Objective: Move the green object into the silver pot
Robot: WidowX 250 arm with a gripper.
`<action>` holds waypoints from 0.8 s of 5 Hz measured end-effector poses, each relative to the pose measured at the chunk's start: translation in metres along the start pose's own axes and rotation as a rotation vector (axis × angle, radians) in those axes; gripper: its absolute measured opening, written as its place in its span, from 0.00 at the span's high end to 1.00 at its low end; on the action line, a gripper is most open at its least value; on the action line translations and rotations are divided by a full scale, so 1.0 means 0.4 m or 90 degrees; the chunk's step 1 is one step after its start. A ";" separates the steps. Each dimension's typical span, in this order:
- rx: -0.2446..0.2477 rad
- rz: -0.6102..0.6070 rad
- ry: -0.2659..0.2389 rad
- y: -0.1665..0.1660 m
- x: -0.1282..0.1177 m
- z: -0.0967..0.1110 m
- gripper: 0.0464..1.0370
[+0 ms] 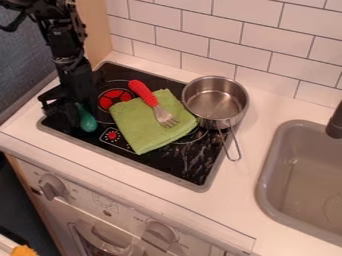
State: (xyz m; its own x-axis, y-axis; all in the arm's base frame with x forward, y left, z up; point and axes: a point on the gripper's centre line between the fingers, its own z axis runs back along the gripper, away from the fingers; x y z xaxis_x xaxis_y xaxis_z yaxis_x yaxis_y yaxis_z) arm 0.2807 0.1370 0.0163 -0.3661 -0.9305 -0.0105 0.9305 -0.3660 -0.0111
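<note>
A: Nearest the camera, an oven knob sits below the white worktop. What lies beyond it?

B: A smooth green object at the near left of the black stove top, its rounded end toward the viewer, its narrow end at the black claw.

A: Does the claw have it?

B: Impossible to say. Dark parts merge there, and whether it is open or closed cannot be told.

A: How might the object handle?

B: Light and stiff, by its look, probably plastic. Breakage seems unlikely, but the glossy bulge could slip out of a pinch. The narrow neck, squeezed from both sides, offers the surer hold.

A: And the green cloth, to its right?

B: Soft and limp, with a red-handled fork lying on it. It would need pinching at an edge, and the fork could slide off. The rounded piece seems the likelier target.

A: Farther back?

B: The silver pot stands upright at the stove's far right, its wire handle pointing nearward. Its rim looks rigid; the object should clear it, then drop in bulge first.
</note>
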 end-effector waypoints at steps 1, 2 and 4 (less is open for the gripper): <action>0.017 -0.031 0.024 0.041 0.007 0.044 0.62; 0.050 -0.092 0.068 0.114 0.022 0.112 0.62; 0.138 -0.265 0.111 0.303 0.127 0.206 0.62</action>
State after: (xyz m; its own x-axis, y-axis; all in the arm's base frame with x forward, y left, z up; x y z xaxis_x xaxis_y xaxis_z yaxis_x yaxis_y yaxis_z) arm 0.3753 0.0441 0.0969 -0.6848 -0.6957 -0.2168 0.6786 -0.7173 0.1581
